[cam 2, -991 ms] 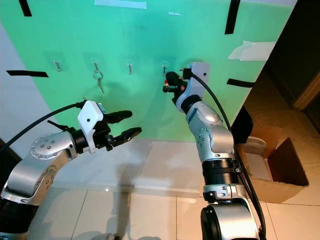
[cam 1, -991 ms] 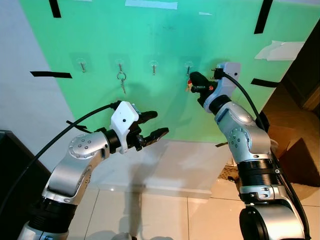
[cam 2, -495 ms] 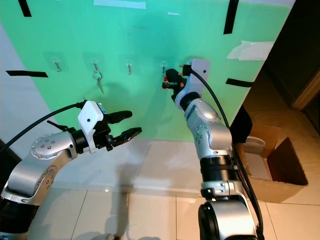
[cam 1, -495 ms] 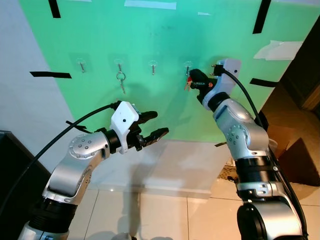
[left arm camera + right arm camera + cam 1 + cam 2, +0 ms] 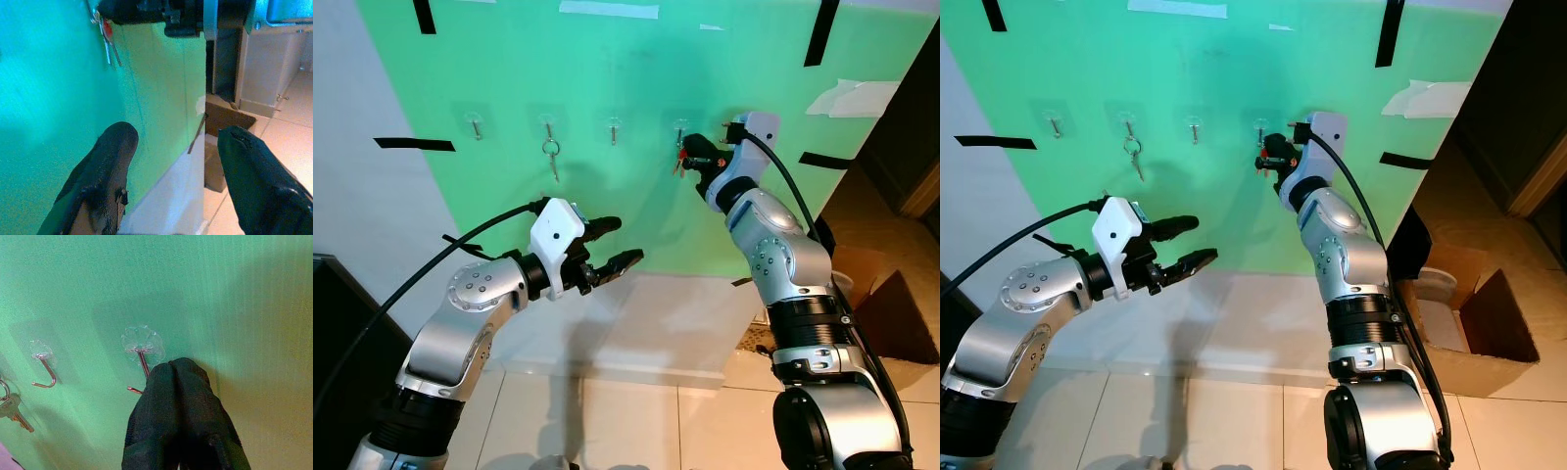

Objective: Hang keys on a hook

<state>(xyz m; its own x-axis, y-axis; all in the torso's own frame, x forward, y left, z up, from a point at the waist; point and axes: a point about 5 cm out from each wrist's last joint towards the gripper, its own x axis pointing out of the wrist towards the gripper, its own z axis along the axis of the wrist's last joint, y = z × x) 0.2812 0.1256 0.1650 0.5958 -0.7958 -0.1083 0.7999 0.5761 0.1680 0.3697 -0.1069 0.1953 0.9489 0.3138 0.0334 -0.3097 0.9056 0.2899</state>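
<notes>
The green board [image 5: 636,88] is carrying four hooks. The left gripper [image 5: 615,245] is idling open, clear of it. The right gripper [image 5: 690,155] is pinching the keys [image 5: 678,164] against the fourth hook [image 5: 142,360], presumably to loop their ring over it.

Bright, even light; head views sharp, wrist views soft with blurred fingers [image 5: 105,181].

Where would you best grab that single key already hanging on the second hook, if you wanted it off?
Grip the key by its flat blade, which dangles clear below its ring. Come straight at the green board from the front, probably with the open left gripper, then lift so that the ring clears the upturned hook.
</notes>
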